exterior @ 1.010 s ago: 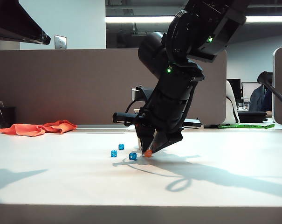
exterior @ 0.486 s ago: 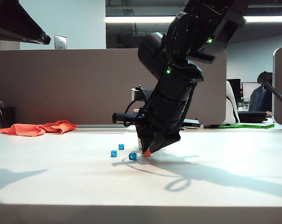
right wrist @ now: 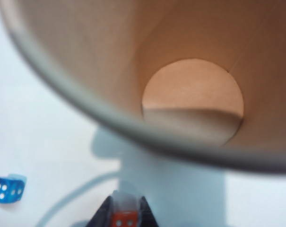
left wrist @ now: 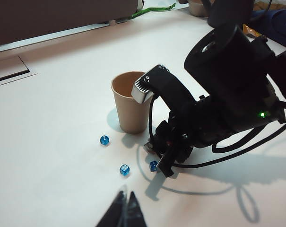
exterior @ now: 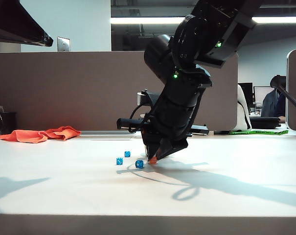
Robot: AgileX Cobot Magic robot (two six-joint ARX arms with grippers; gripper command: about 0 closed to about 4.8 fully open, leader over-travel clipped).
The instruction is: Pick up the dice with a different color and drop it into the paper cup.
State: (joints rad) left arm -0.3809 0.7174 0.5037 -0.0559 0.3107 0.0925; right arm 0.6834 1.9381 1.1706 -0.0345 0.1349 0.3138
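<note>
The orange die [right wrist: 122, 220] sits pinched between the tips of my right gripper [right wrist: 122, 215], which is shut on it. In the exterior view the die [exterior: 152, 160] is at the table surface under that gripper [exterior: 153, 157]; whether it touches the table I cannot tell. The tan paper cup [left wrist: 130, 111] stands upright right behind the gripper, its open mouth [right wrist: 195, 94] filling the right wrist view. In the exterior view the arm hides the cup. My left gripper [left wrist: 126, 202] hangs shut and empty over bare table, well short of the dice.
Three blue dice [exterior: 119, 160] [exterior: 127, 153] [exterior: 139, 164] lie just left of the right gripper; one [left wrist: 153, 165] is very close to its fingers. An orange cloth [exterior: 40, 133] lies at the far left back. A cable [left wrist: 237, 151] loops beside the right arm.
The right gripper's jaws have narrowed onto the orange die. Gripper and die have shifted a touch to the left. The left arm and the blue dice have stayed put.
</note>
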